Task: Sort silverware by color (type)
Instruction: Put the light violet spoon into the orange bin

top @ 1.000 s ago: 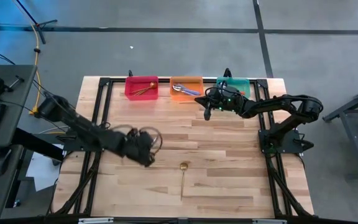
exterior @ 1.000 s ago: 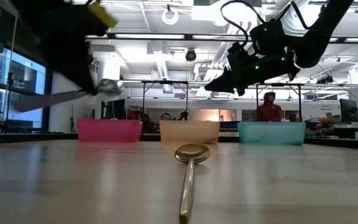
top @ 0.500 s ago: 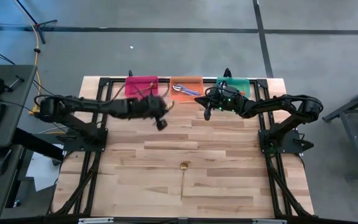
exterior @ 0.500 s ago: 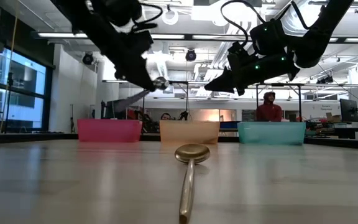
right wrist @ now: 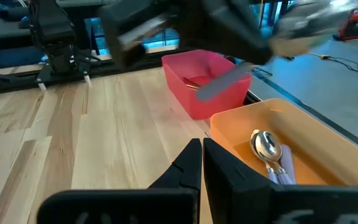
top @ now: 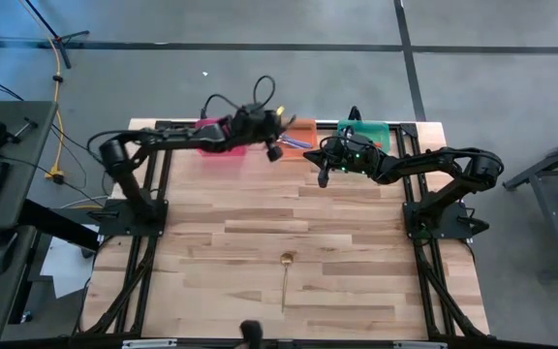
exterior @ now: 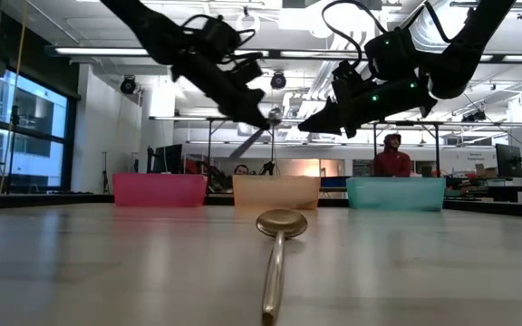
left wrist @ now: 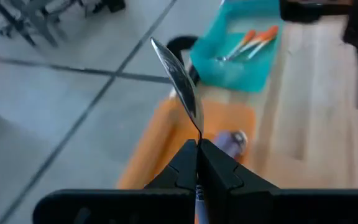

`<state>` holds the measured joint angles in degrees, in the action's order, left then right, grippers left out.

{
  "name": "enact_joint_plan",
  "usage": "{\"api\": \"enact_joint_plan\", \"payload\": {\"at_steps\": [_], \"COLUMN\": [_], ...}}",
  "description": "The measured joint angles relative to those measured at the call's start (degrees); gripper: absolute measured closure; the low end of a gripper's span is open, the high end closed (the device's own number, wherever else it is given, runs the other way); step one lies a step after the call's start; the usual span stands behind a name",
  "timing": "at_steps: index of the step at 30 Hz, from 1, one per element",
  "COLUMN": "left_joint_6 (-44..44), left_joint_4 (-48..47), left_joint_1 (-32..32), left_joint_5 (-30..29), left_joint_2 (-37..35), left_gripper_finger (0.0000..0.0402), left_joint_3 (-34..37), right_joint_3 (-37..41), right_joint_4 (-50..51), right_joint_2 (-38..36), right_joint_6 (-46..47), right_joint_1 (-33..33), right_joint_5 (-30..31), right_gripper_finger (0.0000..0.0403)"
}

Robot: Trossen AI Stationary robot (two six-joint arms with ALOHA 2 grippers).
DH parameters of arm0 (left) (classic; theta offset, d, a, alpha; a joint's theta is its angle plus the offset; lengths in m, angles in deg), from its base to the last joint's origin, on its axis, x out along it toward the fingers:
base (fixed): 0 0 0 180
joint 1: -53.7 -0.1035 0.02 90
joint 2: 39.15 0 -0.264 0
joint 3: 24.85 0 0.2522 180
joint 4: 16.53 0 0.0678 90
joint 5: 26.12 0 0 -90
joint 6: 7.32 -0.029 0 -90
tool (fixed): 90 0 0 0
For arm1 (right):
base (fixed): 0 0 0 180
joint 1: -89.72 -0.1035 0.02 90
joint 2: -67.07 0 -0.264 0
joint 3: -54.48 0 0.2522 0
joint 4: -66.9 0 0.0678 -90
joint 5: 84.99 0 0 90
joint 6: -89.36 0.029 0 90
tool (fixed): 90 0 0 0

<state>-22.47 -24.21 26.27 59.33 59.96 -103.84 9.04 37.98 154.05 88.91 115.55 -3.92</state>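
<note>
Left end effector: clamped tight on a spoon by its handle, bowl end sticking forward; it hangs above the orange bin, a fair sign the carried spoon belongs with the purple-blue ones lying there.
Carried spoon colour: a purple-blue trace shows between the fingers in the left wrist view, though most of the handle is hidden.
Right end effector: fingers pressed together, holding nothing, parked in the air just in front of the orange and teal bins, probably waiting clear of the drop.
Gold spoon: alone on the worktop, well apart from the bins, bowl pointing toward them; it looks to be the last piece left to sort.
Red bin: one, at the far edge; contents unclear here.
Orange bin contents: at least two purple-blue-handled spoons.
Teal bin: two or three orange-handled spoons.
Bins counted: three, side by side.
</note>
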Motion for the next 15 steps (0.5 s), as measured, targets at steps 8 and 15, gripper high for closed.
{"api": "enact_joint_plan", "payload": {"at_steps": [8,15], "left_joint_6": [-8.2,-10.1], "left_joint_4": [-0.2,-0.6], "left_joint_1": [-1.2,-1.1], "left_joint_5": [1.6,2.3], "left_joint_2": [10.6,17.0], "left_gripper_finger": [0.0401,0.0401], "left_joint_3": [-11.0,-14.7], "right_joint_3": [0.0,0.0], "right_joint_4": [0.1,0.2], "right_joint_2": [0.0,0.0], "right_joint_6": [0.0,0.0], "right_joint_1": [0.0,0.0], "right_joint_5": [0.0,0.0], "right_gripper_finger": [0.0403,0.0403]}}
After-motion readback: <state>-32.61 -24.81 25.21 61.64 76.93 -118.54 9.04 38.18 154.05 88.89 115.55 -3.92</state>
